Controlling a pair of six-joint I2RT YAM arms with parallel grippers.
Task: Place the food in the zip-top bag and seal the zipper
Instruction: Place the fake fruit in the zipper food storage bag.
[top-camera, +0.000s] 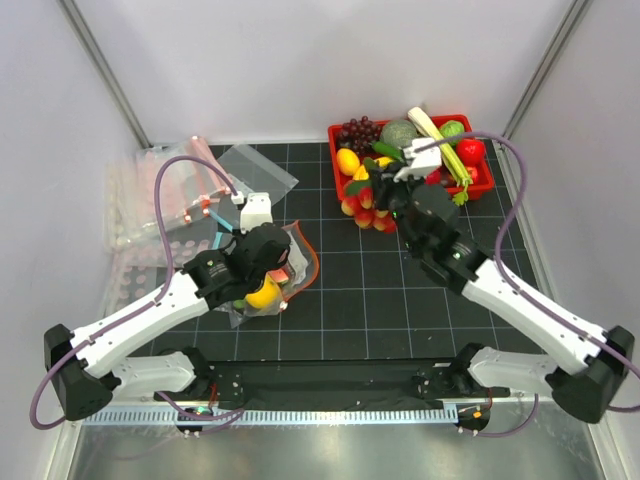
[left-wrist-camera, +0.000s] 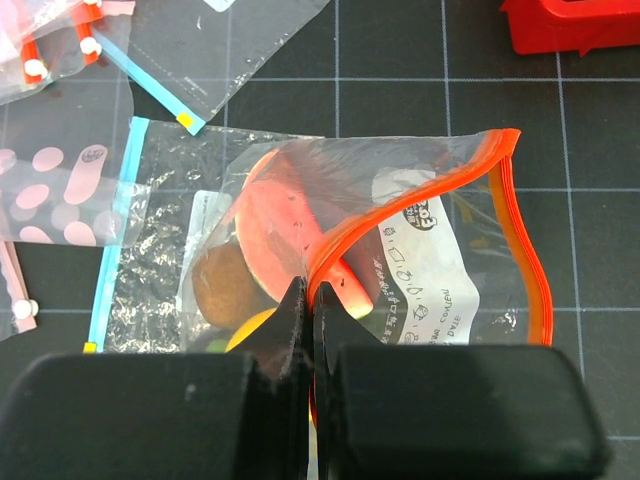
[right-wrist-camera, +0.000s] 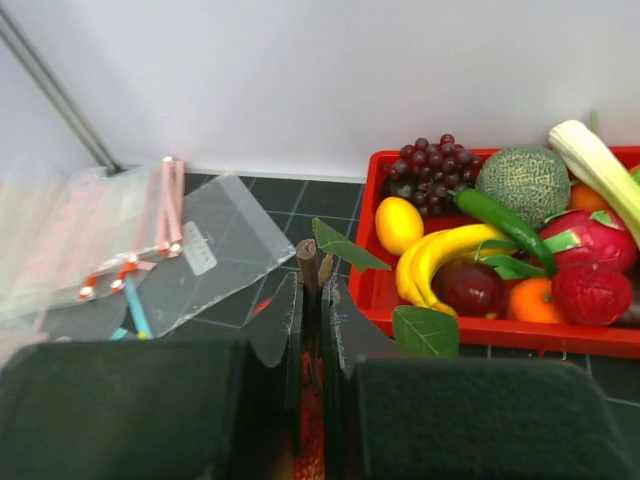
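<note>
Fingers of the left gripper (left-wrist-camera: 309, 297) are pressed together on the thin red-orange zipper (left-wrist-camera: 520, 230), pinching it partway along one lip of the open mouth. From that pinch the strip climbs away to the far right, turns at a sharp corner, then curls back down the right side, so its two halves stand well apart and the mouth gapes to the right. The clear, floppy zip-top bag (left-wrist-camera: 160, 250) is held up open over the dark gridded mat, bulging with food and spreading to both sides of the pinch. Inside it I see the red watermelon wedge (left-wrist-camera: 275, 225), the small dark-orange piece (left-wrist-camera: 215, 280) beside it and the yellow round fruit (top-camera: 263, 293) against the near edge, so I judge the loading still under way and the sealing not yet begun. The zipper's long axis runs between the far and near ends of the mouth, which means any slide along it goes front to back.

The left arm reaches diagonally forward from its near-left base, wrist bent down over the bag; it is far the nearer arm.

The right gripper (right-wrist-camera: 312, 290) is well apart from the bag, at the near-left corner of the red plastic tray (right-wrist-camera: 450, 325). Its fingers are closed on a brown leafy stem (right-wrist-camera: 308, 262). That arm stretches forward and leftward from its near-right base.
</note>
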